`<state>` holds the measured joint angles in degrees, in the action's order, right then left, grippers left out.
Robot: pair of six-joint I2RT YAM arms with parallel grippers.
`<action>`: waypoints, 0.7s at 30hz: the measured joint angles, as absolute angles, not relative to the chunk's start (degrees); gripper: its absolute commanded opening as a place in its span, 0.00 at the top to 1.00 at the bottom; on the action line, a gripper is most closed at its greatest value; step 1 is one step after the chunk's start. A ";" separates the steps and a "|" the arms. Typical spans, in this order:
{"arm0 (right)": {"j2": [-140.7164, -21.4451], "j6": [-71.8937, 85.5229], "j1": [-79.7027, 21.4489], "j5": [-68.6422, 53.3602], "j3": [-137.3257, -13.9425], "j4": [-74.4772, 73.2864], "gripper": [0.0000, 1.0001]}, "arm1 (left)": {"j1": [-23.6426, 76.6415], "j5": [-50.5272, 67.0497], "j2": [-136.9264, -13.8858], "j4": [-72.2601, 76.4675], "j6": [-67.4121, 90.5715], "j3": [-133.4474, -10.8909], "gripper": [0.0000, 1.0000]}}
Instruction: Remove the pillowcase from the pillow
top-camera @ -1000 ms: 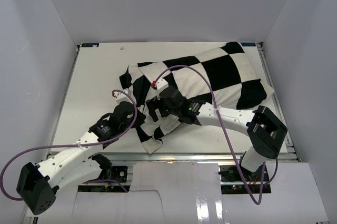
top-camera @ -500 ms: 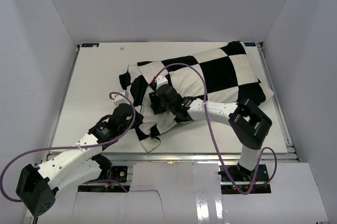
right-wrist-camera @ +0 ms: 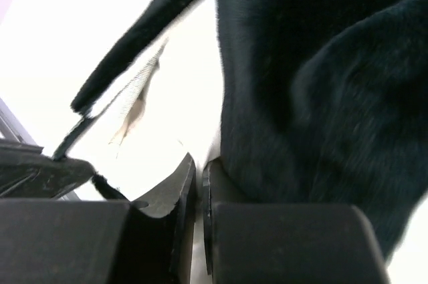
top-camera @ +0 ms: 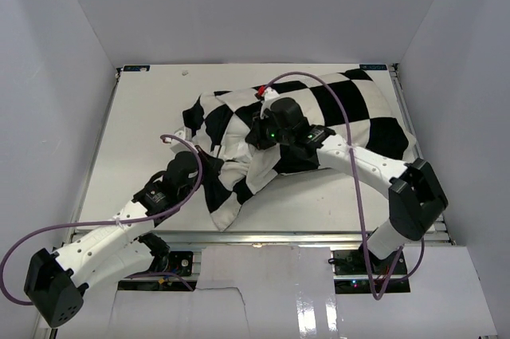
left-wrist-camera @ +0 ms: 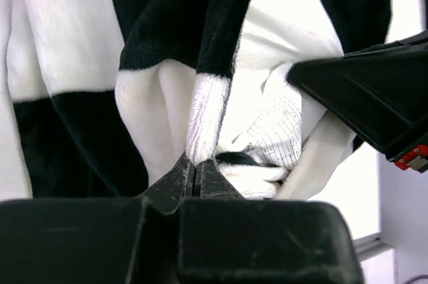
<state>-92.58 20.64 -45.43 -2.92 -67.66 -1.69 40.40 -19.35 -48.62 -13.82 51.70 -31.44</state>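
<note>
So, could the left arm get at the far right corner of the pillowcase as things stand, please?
Probably not. The left gripper is shut on a fold of the pillowcase at its near left end, and the right arm lies across it on the way to that corner.

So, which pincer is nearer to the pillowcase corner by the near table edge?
Left. The left pincer pinches the pillowcase just behind that corner; the right pincer is farther back on it.
</note>
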 measured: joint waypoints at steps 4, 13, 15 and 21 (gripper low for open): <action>-87.64 18.06 -41.98 -1.65 -67.72 -4.45 0.92 | 40.73 -18.59 -48.60 -12.47 51.53 -31.79 1.00; -86.02 15.22 -34.20 -2.96 -71.50 -11.70 0.92 | 40.66 -14.06 -56.23 -7.38 52.80 -24.56 1.00; -86.56 14.37 -34.11 -4.16 -74.32 -14.06 0.92 | 40.62 -13.30 -56.66 -4.99 52.80 -23.49 1.00; -85.71 12.97 -32.99 -10.26 -74.63 -14.98 0.92 | 40.62 -13.06 -59.13 -0.95 51.53 -22.81 1.00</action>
